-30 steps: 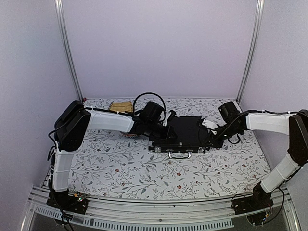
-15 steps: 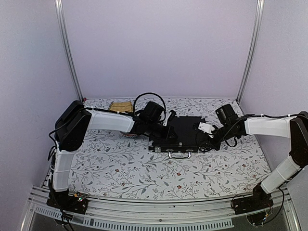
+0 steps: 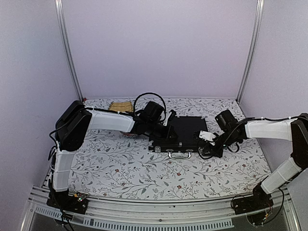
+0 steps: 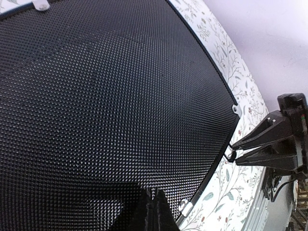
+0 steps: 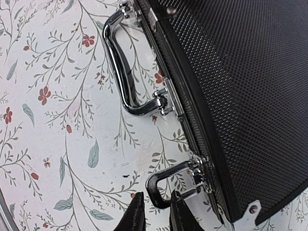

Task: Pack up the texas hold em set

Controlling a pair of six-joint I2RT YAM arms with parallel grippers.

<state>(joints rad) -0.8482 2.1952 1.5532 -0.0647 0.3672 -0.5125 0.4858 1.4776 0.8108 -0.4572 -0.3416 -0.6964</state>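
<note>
The black briefcase (image 3: 185, 129) lies closed on the flowered table, its silver handle (image 3: 179, 155) facing the near edge. My left gripper (image 3: 169, 126) is shut, tips resting on the studded lid (image 4: 120, 96); it shows in the left wrist view (image 4: 154, 204). My right gripper (image 3: 205, 150) is at the case's front right corner, its two tips parted at the loop of the right latch (image 5: 166, 185); it shows in the right wrist view (image 5: 156, 214) and the left wrist view (image 4: 233, 150). The handle (image 5: 118, 72) is just beyond the latch. No chips, discs or cards show.
A tan slatted mat (image 3: 120, 106) lies at the back left. A bit of something pink-red (image 3: 129, 135) shows under the left forearm. A black cable loop (image 3: 149, 97) arches above the left wrist. Metal posts (image 3: 67, 48) stand at the back corners.
My right gripper has moved toward the near edge along the case's right side, down to the front right latch. The left gripper and the briefcase have not moved.
</note>
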